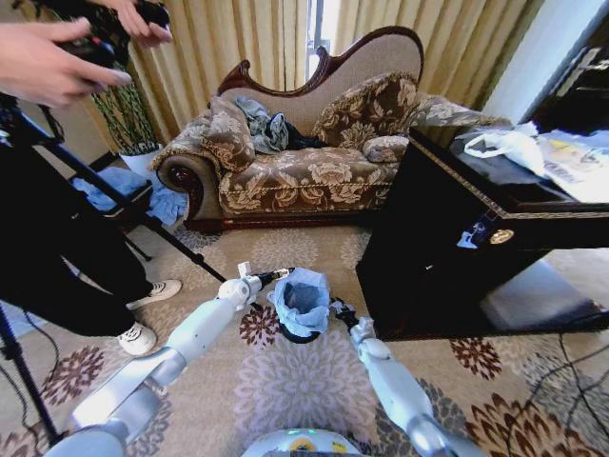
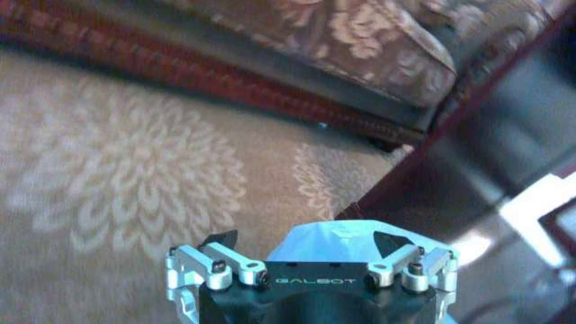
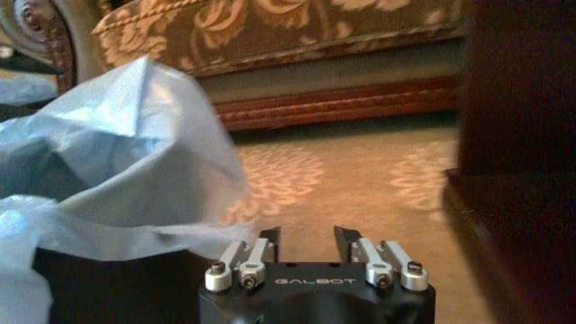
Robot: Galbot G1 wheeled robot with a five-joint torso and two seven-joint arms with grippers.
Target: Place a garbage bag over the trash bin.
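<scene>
The trash bin [image 1: 299,334] is small and black and stands on the carpet before me; in the right wrist view its dark wall [image 3: 108,283] shows below the plastic. The pale blue garbage bag [image 1: 303,299] sits crumpled in and over its top, mouth upward. My left gripper [image 1: 272,277] hovers at the bag's left edge. Its fingers [image 2: 220,240] are spread wide, with the bag [image 2: 328,244] showing beneath them. At the bag's right edge my right gripper [image 1: 339,309] is open by a narrow gap; the bag [image 3: 135,155] lies beside its fingers [image 3: 270,236], not between them.
A patterned sofa [image 1: 314,171] stands behind the bin. A dark wooden cabinet [image 1: 447,248] rises close on the right. On the left are a tripod leg [image 1: 124,205] and a person's shoes [image 1: 143,314]. Blue cloth [image 1: 166,202] lies by the sofa's arm.
</scene>
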